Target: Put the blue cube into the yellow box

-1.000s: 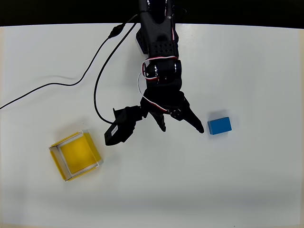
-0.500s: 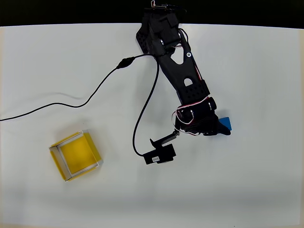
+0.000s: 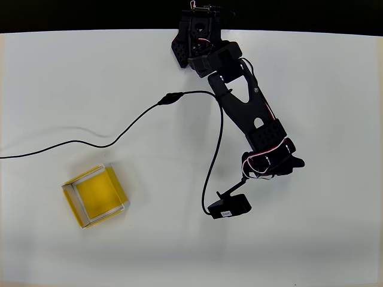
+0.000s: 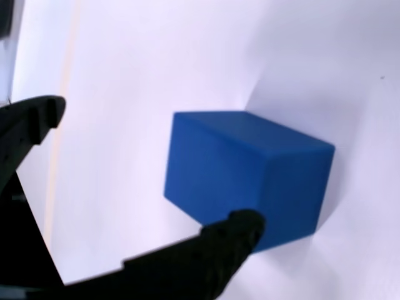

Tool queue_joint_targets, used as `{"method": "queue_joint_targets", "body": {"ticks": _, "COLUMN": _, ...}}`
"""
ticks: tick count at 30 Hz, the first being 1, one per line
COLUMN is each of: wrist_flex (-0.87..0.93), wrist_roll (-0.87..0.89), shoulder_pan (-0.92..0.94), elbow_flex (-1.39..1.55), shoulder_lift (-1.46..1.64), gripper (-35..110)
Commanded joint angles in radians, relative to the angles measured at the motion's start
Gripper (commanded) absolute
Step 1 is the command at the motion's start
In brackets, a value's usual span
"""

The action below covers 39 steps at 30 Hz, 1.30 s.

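White table (image 3: pixel 335 239), evenly lit, black strip along far edge, possibly floor

From the overhead view I see a white table (image 3: pixel 72 78) with a dark strip (image 3: pixel 90 15) along the frame's top edge. A thin black cable (image 3: pixel 90 142) snakes in from the left edge toward the upper middle.

The arm (image 3: pixel 239 101) is matte black throughout, built of blocky printed links with round cut-outs along the long link. Red-and-white wires (image 3: pixel 263 162) loop around the wrist joint. A thin black cable (image 3: pixel 119 133) with an inline plug trails off toward 9 o'clock. A small black camera box (image 3: pixel 229 206) carries a pale label. The tool's fingers (image 4: pixel 206 256) are black, with ridged edges.
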Motion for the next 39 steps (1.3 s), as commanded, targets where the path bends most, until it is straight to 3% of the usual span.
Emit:
{"method": "queue_joint_targets", "body": {"ticks": 1, "wrist_flex": 0.011, "wrist_roll": -0.005, "shoulder_pan": -0.032, "elbow_flex": -0.1, "shoulder_lift": 0.025, "gripper": 54}}
{"method": "queue_joint_targets", "body": {"ticks": 23, "wrist_flex": -0.046, "wrist_roll": -0.02, "shoulder_pan": -0.087, "elbow_flex": -0.133, "shoulder_lift": -0.15, "gripper": 50}}
{"method": "queue_joint_targets", "body": {"ticks": 39, "wrist_flex": -0.06, "wrist_roll": -0.063, "shoulder_pan": -0.101, "elbow_flex": -0.143, "shoulder_lift": -0.183, "gripper": 35}}
